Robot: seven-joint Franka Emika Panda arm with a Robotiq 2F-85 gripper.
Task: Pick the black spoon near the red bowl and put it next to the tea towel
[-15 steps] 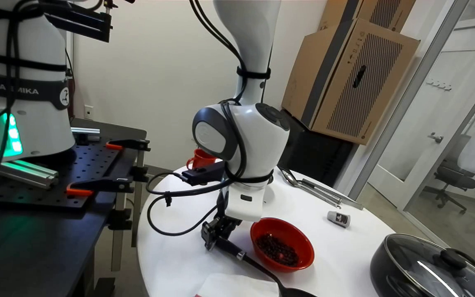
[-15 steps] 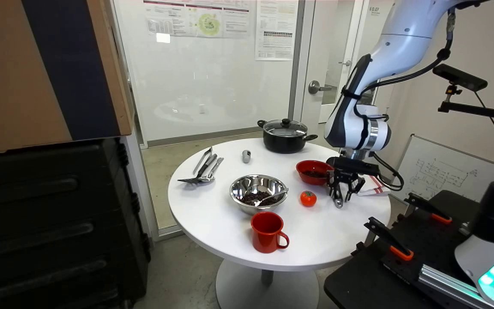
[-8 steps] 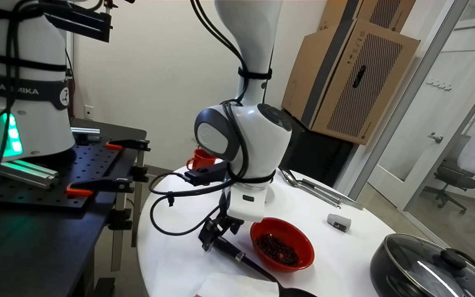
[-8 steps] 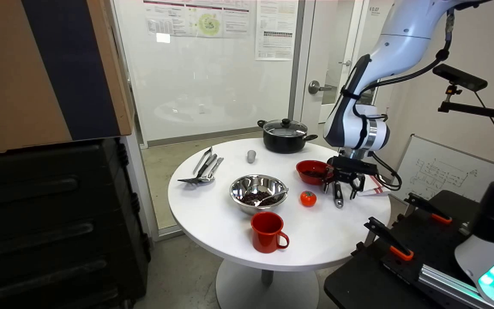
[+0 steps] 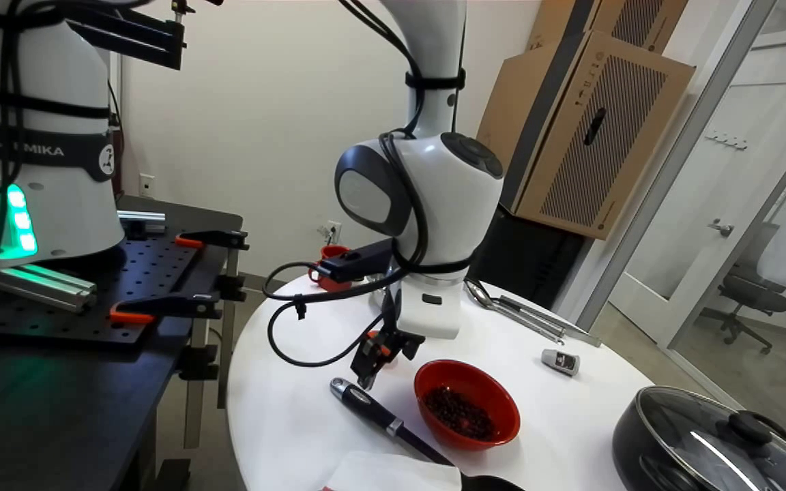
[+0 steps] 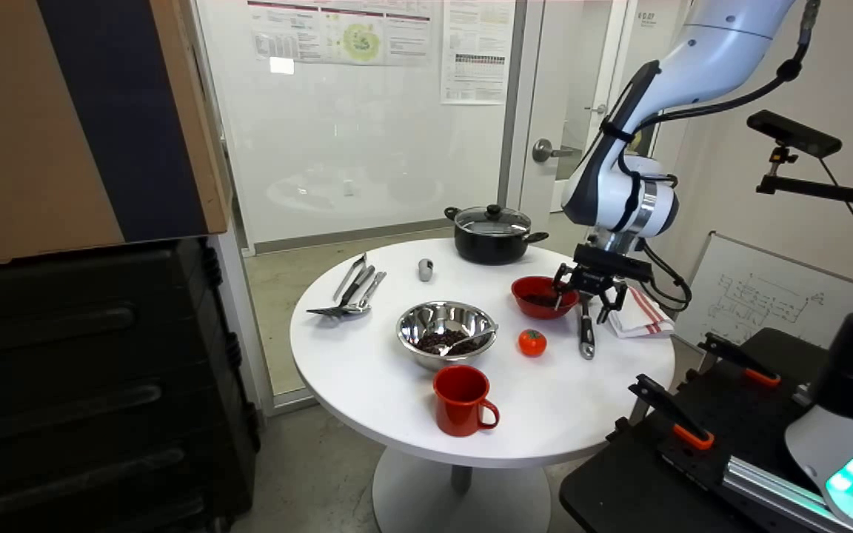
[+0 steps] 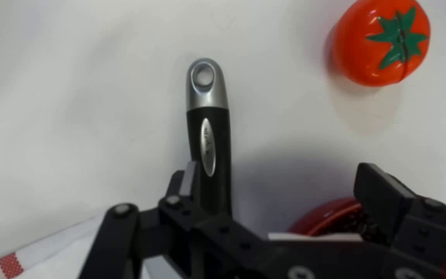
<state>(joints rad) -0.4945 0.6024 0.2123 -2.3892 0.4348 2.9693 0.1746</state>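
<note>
The black spoon point(image 5: 366, 407) lies on the white table between the red bowl point(image 5: 446, 374) and the tea towel point(image 5: 393, 472). Its scoop point(image 5: 492, 483) rests beside the towel's edge; whether they touch I cannot tell. My gripper point(image 5: 391, 368) hangs above the table near the handle, open and holding nothing. In the wrist view the jaws stand wide apart, one finger point(image 7: 190, 180) over the left side of the spoon's handle point(image 7: 209, 143), the other over the bowl's rim point(image 7: 323, 215). The towel, striped red, shows at lower left. My gripper hides the spoon's scoop there.
A tomato point(image 6: 532, 343) sits by the bowl. A steel bowl point(image 6: 419, 354) with a utensil in it and a red mug point(image 6: 460, 407) stand farther off. Several utensils point(image 6: 352, 289), a small grey object point(image 5: 560, 362) and a lidded black pot point(image 6: 492, 244) are also on the table.
The jaws opened around the handle and let go. My gripper then rose off the spoon, which stays lying on the table. The small grey object rocked and came back.
</note>
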